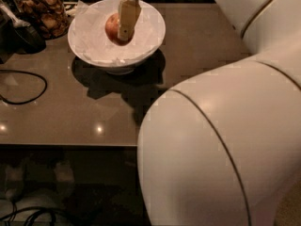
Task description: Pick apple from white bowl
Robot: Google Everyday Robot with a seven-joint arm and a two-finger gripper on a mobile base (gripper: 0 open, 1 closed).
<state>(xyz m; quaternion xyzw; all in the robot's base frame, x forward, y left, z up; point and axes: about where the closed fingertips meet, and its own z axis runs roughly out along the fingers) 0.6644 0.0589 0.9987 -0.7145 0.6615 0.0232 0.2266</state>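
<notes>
The reddish-orange apple (112, 27) is in the middle of the white bowl (153, 36), which is lined with crumpled white paper and stands at the back of the brown table. My gripper (120, 32) reaches down into the bowl from the top edge of the camera view. One tan finger (127, 14) lies across the apple's right side, and the other finger is hidden behind the apple. The gripper is shut on the apple, which sits slightly above the paper lining.
A glass jar of brown snacks (42, 11) stands left of the bowl beside a dark object (21, 36). A black cable (28, 86) loops on the table's left. My large white arm (221, 126) fills the right. The table's front edge (70, 145) runs across the middle.
</notes>
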